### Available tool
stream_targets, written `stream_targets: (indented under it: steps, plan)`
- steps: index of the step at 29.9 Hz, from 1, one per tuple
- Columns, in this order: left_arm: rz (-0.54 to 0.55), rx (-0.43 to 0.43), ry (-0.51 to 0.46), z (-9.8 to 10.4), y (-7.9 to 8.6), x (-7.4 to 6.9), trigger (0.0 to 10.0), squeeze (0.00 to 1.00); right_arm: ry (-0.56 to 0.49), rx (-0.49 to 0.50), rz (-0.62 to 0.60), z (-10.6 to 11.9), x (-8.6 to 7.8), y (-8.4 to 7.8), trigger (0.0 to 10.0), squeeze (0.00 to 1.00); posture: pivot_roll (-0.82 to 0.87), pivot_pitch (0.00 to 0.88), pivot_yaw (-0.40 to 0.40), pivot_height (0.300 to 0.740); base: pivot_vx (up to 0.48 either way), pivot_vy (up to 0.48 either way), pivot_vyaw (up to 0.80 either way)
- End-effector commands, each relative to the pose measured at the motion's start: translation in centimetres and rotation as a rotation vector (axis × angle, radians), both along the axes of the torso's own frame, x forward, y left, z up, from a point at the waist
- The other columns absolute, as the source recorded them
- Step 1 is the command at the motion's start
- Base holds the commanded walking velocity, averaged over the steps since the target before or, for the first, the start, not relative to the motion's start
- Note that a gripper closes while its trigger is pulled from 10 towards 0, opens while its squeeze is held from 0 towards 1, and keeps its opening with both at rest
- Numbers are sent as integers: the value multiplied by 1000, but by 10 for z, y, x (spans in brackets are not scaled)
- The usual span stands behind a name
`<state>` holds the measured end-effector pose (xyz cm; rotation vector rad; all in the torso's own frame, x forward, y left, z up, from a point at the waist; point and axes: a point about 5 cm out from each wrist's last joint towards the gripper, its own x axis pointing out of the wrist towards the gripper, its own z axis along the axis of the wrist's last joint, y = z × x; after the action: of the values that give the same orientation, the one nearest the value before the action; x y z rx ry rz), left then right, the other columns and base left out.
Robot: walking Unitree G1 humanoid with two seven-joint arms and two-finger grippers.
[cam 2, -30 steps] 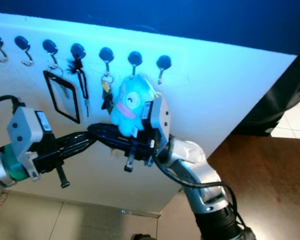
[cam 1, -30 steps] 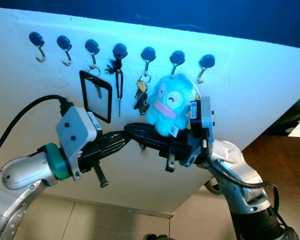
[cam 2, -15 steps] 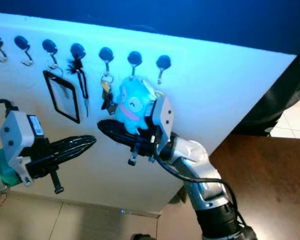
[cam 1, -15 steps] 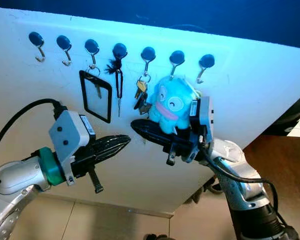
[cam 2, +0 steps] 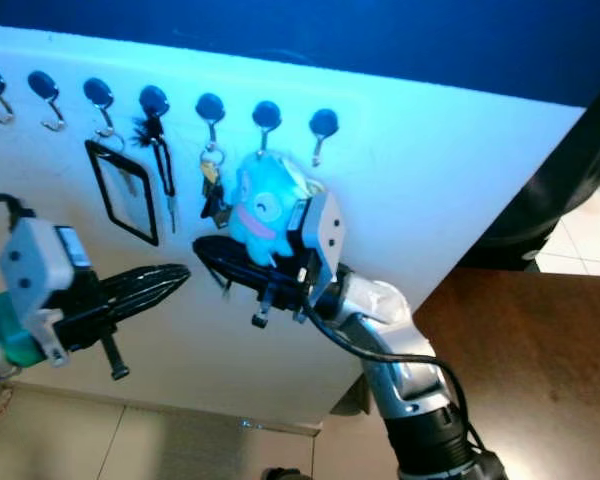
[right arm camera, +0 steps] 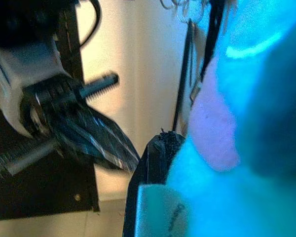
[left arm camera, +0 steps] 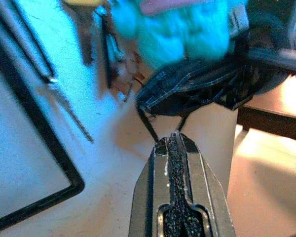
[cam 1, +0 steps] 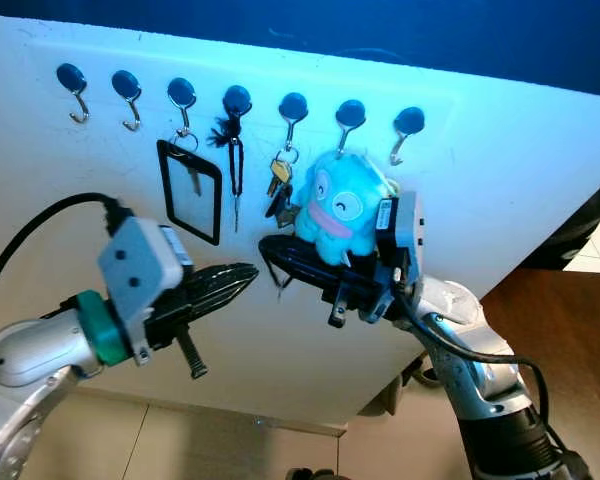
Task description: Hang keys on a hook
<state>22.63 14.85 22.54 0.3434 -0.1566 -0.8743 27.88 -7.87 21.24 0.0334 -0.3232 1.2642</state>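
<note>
White wall panel (cam 1: 500,180) with a row of seven black-knobbed hooks along its top edge, dark blue above it.

Right gripper (cam 1: 272,250) is up against the panel, below the hooks, fingers pressed together on a thin black loop that dangles from their tip. The blue plush keychain (cam 1: 338,203) sits right on top of those fingers, its top reaching up to the sixth hook (cam 1: 349,116) from the left; can't tell whether it's actually caught on it. Left gripper (cam 1: 242,276) is just beside the right one's tip, slightly lower, fingers closed with nothing between them.

Left wrist view gets you the close-up the head cameras don't: the closed fingertips (left arm camera: 176,148) almost touching that black loop (left arm camera: 150,127) under the right gripper's nose. Right wrist view is mostly blue fuzz and the pink mouth.

Further out: a bunch of keys (cam 1: 279,180) on the fifth hook, a black tassel strap (cam 1: 235,150) on the fourth, a black-framed badge holder (cam 1: 189,190) on the third. Other hooks bare.
</note>
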Motion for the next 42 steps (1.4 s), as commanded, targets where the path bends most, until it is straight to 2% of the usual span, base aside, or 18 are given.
stream_targets:
  steps: [1, 3, 4, 15, 16, 17, 21, 22, 23, 30, 42]
  plan:
    - [3, 13, 3, -4, -2, 3, 10000, 733, -39, 26, 23, 12, -2, 2, 10000, 0, 81, 22, 3, 740, 0, 0, 0]
    - [4, 10, 0, -4, -3, 4, 10000, 733, -42, 29, 30, 13, -3, 3, 10000, 0, 80, 22, 3, 740, 0, 0, 0]
    - [-2, 2, 5, -4, -4, 5, 10000, 1000, -44, 32, 36, 14, -3, 4, 10000, 0, 77, 22, 2, 740, 0, 0, 0]
    - [-3, -26, -11, 0, -6, 6, 10000, 1000, -42, 40, 57, 16, -6, 7, 10000, 0, 81, 25, 1, 740, 0, 0, 0]
    - [0, -25, -15, 0, -6, 7, 10000, 259, -41, 41, 61, 16, -6, 7, 10000, 0, 81, 25, 1, 740, 0, 0, 0]
    - [4, -27, -17, 0, -7, 8, 10000, 0, -40, 42, 65, 16, -6, 8, 10000, 0, 81, 25, 1, 740, 0, 0, 0]
    - [-1, -34, -18, 0, -9, 9, 10000, 0, -41, 45, 70, 17, -7, 9, 10000, 0, 79, 24, 1, 740, 0, 0, 0]
    - [-6, -40, -19, 1, -10, 10, 4784, 0, -41, 45, 71, 17, -7, 9, 10000, 0, 78, 24, 2, 740, 0, 0, 0]
    - [-10, -44, -19, 1, -11, 10, 275, 0, -41, 45, 71, 17, -7, 9, 10000, 0, 78, 24, 2, 740, 0, 0, 0]
    - [-22, -47, -17, 2, -13, 10, 0, 0, -38, 47, 72, 17, -8, 10, 10000, 0, 79, 26, 5, 740, 0, 0, 0]
    - [-12, -37, 6, -1, -4, 6, 0, 0, -28, 39, 55, 13, -6, 8, 10000, 0, 82, 27, 6, 740, 0, 0, 0]
